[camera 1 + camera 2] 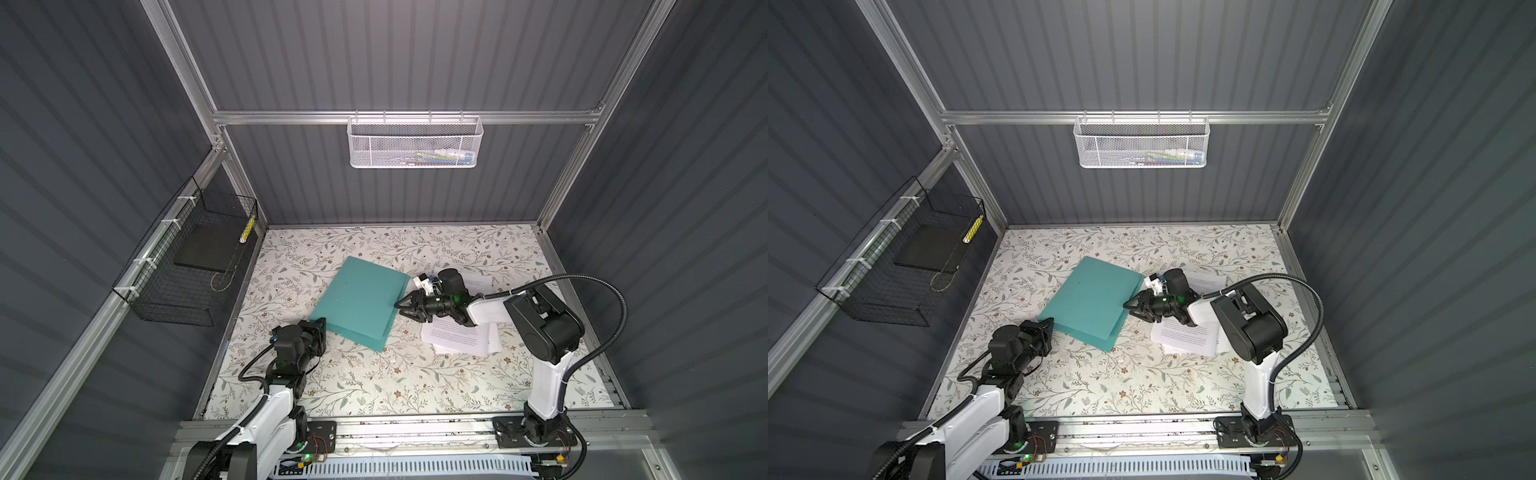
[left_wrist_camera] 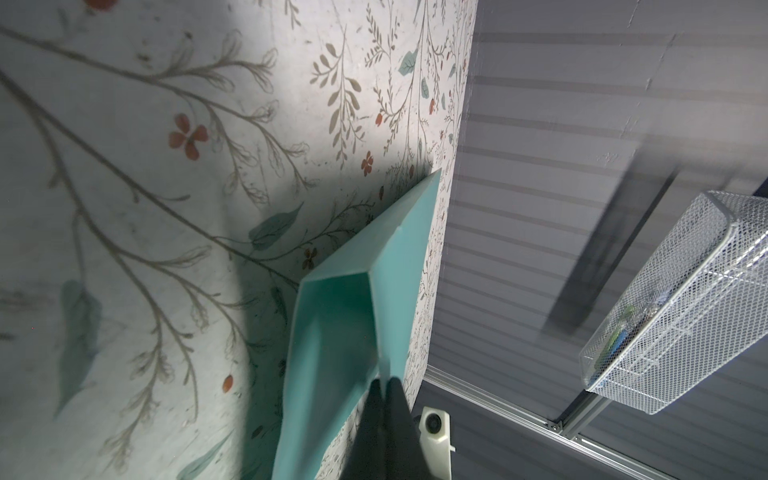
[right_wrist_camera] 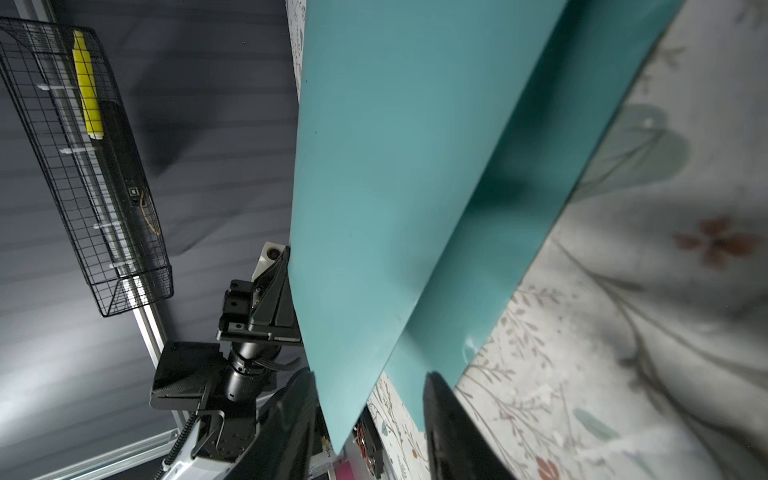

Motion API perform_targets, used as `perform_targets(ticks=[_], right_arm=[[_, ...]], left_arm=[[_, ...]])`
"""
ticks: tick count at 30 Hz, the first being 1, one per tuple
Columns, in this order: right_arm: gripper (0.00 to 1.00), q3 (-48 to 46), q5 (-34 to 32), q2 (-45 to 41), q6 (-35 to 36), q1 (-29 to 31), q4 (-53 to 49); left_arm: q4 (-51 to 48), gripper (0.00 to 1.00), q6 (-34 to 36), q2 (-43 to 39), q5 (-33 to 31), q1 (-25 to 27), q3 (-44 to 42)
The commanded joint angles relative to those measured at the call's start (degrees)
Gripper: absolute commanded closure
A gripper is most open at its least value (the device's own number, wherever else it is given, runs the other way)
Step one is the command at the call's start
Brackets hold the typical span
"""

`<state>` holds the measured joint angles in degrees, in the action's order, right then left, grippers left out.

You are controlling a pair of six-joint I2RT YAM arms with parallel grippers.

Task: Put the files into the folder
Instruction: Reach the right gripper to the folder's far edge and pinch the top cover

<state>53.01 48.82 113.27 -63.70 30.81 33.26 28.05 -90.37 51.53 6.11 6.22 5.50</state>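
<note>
The folder (image 1: 361, 299) lies near the middle of the floral tabletop (image 1: 374, 395). Its long axis runs roughly away from the robot's base, skewed a little. The files (image 1: 453, 336) lie flat just off the folder's right long edge, partly hidden under the right arm, so the right arm is much the nearer to them.

The left tool (image 2: 384, 384) is pinched tight on the folder's near-left corner and holds the upper cover (image 3: 395, 187) raised off the lower one. The right tool (image 3: 370, 390) sits at the folder's right edge, between folder and files. Its jaws stand partly apart, astride the cover's edge, and are not clamped on it as far as the wrist view shows.

The gap seems to open toward the files. The coming move therefore likely turns on widening that mouth along the right edge, then sliding sheets leftward across the folder's short axis. No sheet shows inside the folder.
</note>
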Motion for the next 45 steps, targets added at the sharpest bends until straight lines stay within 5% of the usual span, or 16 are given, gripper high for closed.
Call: perform_targets(ticks=[1,21,45], right_arm=[[0.56,2.47,1.28,2.20,-2.36,0.29,2.78],[0.67,6.92,0.58,8.32,-4.74,0.51,3.60],[0.63,4.67,-0.21,7.92,-5.29,0.61,5.29]], left_arm=[[2.38,1.00,-0.87,-0.47,0.94,0.29,-0.66],[4.55,1.00,-0.01,1.34,2.13,0.29,-1.10],[4.18,1.00,2.29,2.13,3.75,0.37,-0.14]])
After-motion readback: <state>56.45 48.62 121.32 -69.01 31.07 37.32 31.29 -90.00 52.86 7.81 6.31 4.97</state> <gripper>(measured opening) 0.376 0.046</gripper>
